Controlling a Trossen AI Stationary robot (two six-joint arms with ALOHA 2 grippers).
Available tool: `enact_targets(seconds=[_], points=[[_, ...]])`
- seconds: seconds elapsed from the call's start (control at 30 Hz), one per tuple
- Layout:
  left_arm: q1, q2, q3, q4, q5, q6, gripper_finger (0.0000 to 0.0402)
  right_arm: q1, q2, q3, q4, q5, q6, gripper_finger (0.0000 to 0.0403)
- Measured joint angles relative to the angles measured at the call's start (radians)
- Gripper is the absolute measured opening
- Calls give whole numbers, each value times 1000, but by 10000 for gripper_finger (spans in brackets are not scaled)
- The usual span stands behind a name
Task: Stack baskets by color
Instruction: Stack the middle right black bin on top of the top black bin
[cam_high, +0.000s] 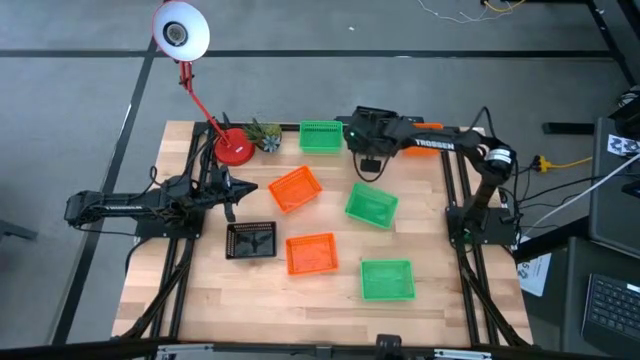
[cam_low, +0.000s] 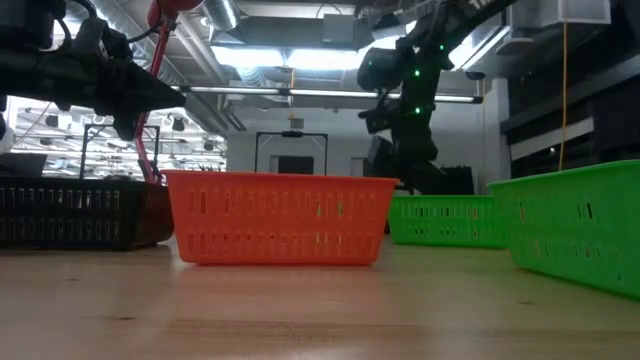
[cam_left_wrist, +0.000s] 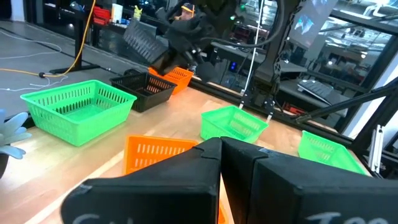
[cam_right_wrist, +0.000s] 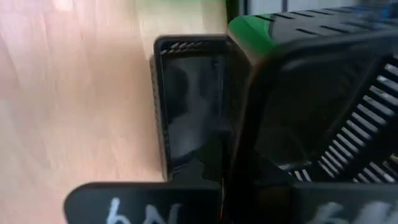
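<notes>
My right gripper (cam_right_wrist: 222, 180) hangs above the table's far edge (cam_high: 368, 160), shut on a black basket (cam_left_wrist: 144, 38). Under that arm, a second black basket (cam_left_wrist: 146, 90) and an orange one (cam_left_wrist: 177, 76) sit on the table. More baskets rest flat on the table. The green ones are at the far edge (cam_high: 320, 135), in the middle (cam_high: 371, 205) and at the near right (cam_high: 387, 279). Two are orange (cam_high: 295, 188) (cam_high: 311, 253) and one is black (cam_high: 251, 240). My left gripper (cam_high: 235, 190) waits shut and level at the left. My right gripper has a wall of the black basket (cam_right_wrist: 249, 143) between its shut fingers, slanting down from above. The fingers themselves hide the exact place of contact. The basket is lifted clear of the table and tilted, its mesh side (cam_right_wrist: 348, 124) showing beside the fingers.
A red-based desk lamp (cam_high: 235, 148) and a small plant (cam_high: 265, 135) stand at the far left. Bare wood lies along the near edge (cam_high: 260, 310) and at the near left.
</notes>
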Motion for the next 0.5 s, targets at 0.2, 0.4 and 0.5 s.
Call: enact_targets(seconds=[0.2, 0.4, 0.5], points=[[0, 0, 0, 0, 0, 1, 0, -31, 11, 0, 5, -74, 0, 0], [0, 0, 0, 0, 0, 1, 0, -56, 11, 0, 5, -74, 0, 7], [0, 0, 0, 0, 0, 1, 0, -66, 11, 0, 5, -107, 0, 25]])
